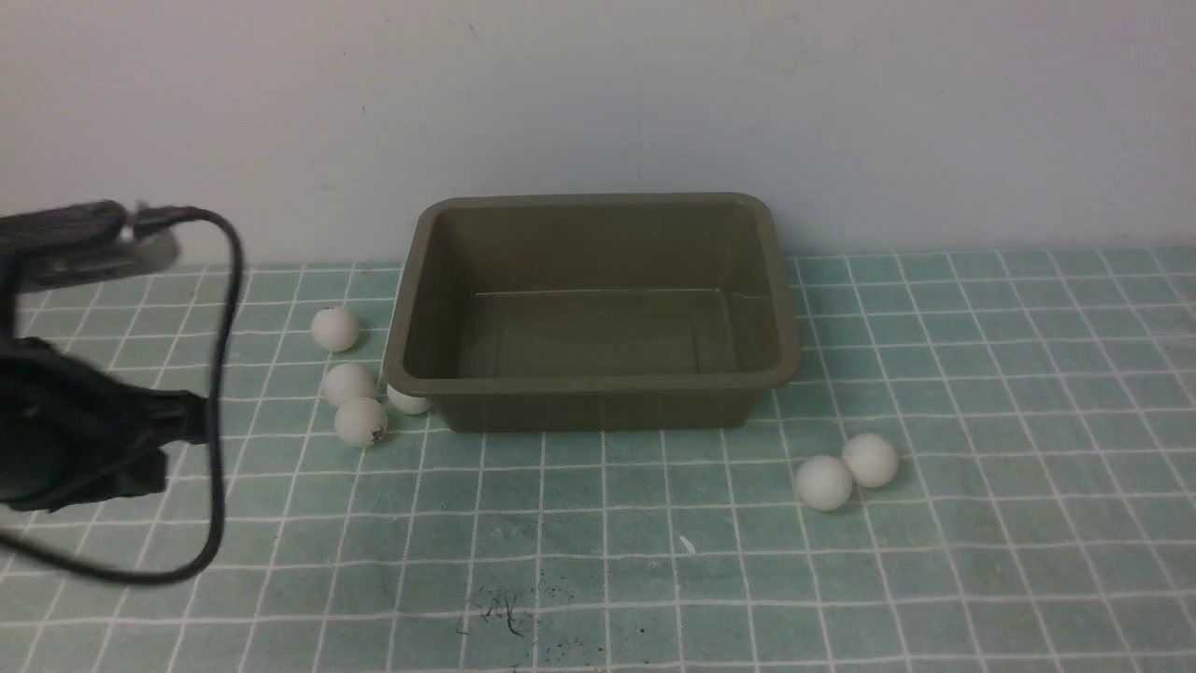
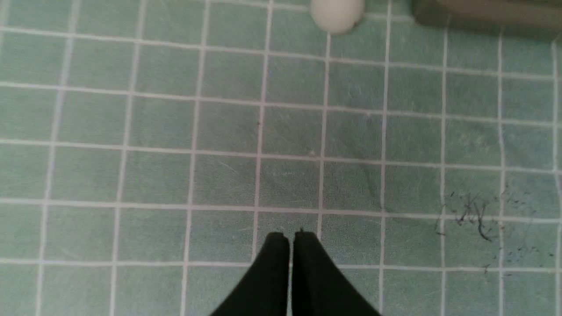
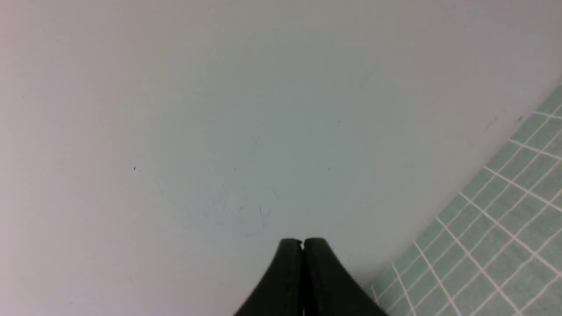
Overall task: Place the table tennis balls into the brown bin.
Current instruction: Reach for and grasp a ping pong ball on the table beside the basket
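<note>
The brown bin (image 1: 598,388) stands empty at the middle back of the green grid mat. Several table tennis balls lie by its left side, among them one near the back (image 1: 334,328) and one with a dark mark (image 1: 361,421). Two more balls (image 1: 823,482) (image 1: 870,460) touch each other off the bin's front right corner. My left gripper (image 2: 290,237) is shut and empty above bare mat, well short of a ball (image 2: 337,15) and the bin's corner (image 2: 483,15). My right gripper (image 3: 302,242) is shut and empty, facing the pale wall.
The left arm (image 1: 84,439) and its looping black cable (image 1: 220,393) fill the front view's left edge. Dark scribble marks (image 1: 500,612) stain the mat near the front. A grey-white wall (image 1: 598,93) rises right behind the bin. The right arm does not show in the front view.
</note>
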